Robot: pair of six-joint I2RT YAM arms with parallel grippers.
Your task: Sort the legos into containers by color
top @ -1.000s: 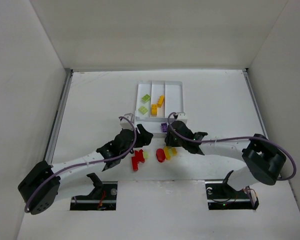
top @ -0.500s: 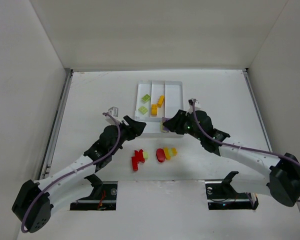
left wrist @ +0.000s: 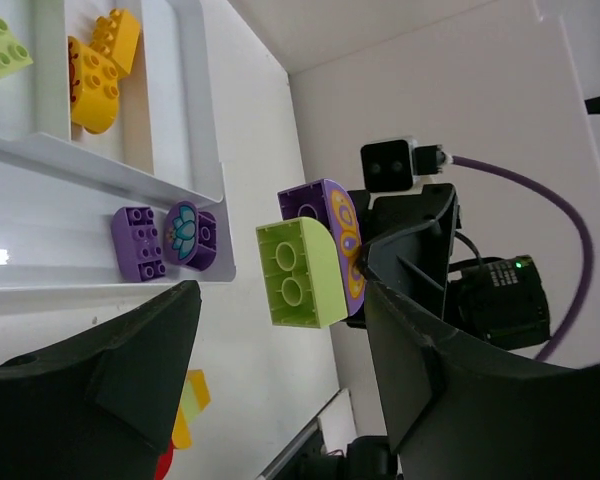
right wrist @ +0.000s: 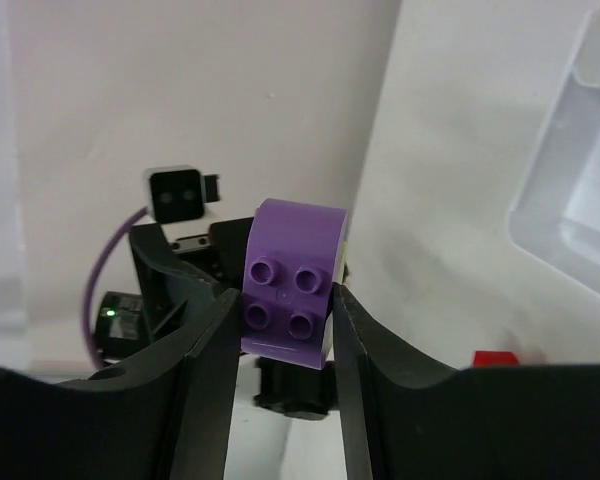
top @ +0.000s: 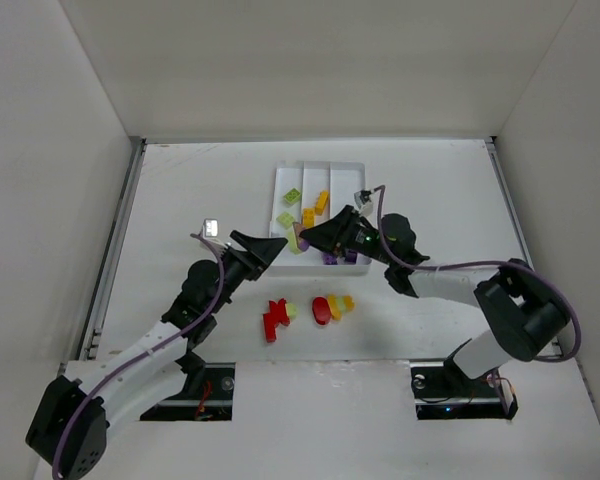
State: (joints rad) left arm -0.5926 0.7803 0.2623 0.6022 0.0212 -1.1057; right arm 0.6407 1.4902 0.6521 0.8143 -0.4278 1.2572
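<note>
My right gripper [top: 312, 236] is shut on a purple rounded brick [right wrist: 290, 290] with a light green brick [left wrist: 298, 272] stuck to it, held in the air over the near end of the white tray [top: 355, 170]. My left gripper [top: 270, 243] is open and faces this stack. The green brick sits in line with its spread fingers [left wrist: 110, 380], apart from them. The tray holds green bricks [top: 293, 197], yellow bricks [top: 315, 208] and purple bricks [left wrist: 138, 243] in the crosswise section. Red bricks [top: 273, 318], a red oval piece [top: 321, 310] and a yellow-green piece [top: 338, 304] lie on the table.
White walls enclose the table on three sides. Both arm bases stand at the near edge. The loose bricks lie between the two arms, just near of the tray. The left wrist camera [right wrist: 180, 195] shows behind the held brick.
Both grippers have risen off the table and come together near the tray's near end. The right one has carried the purple-and-green stack up and to the left. The left one now faces it.
</note>
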